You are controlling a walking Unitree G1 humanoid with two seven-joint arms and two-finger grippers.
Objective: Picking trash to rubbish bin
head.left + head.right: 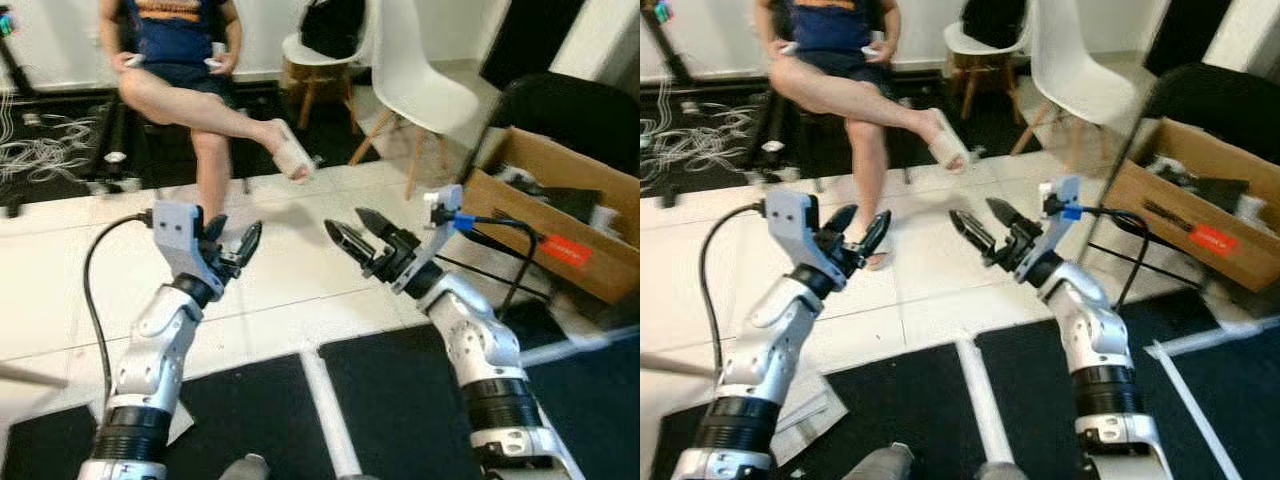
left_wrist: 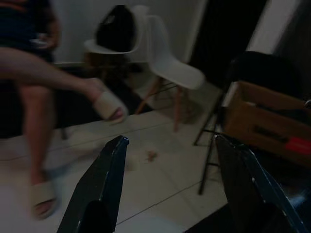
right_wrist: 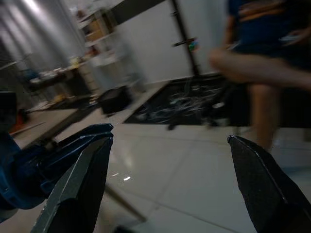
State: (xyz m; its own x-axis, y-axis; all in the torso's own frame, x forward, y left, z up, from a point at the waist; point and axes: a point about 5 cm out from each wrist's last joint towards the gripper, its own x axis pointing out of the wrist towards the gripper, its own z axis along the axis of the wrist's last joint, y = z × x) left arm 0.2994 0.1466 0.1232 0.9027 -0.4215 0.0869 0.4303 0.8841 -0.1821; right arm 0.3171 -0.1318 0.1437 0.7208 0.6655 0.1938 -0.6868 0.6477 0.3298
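Both arms are raised in front of me over the white tiled floor. My left gripper [image 1: 233, 236] is open with nothing between its fingers, and so is my right gripper [image 1: 349, 225], which points toward the left one. A small pinkish scrap [image 2: 151, 155] lies on the tiles beyond the left gripper's fingers [image 2: 104, 184], near the white chair's legs. A crumpled sheet of paper [image 1: 812, 402] lies on the floor under my left arm. An open cardboard box [image 1: 545, 215] with odds and ends in it stands at the right.
A person [image 1: 190, 60] sits straight ahead with legs crossed, one slippered foot [image 1: 290, 152] in the air. Two white chairs [image 1: 420, 90] stand at the back, one holding a black bag. Cables [image 1: 45, 150] lie at the left. Black mats [image 1: 400, 400] with white tape cover the near floor.
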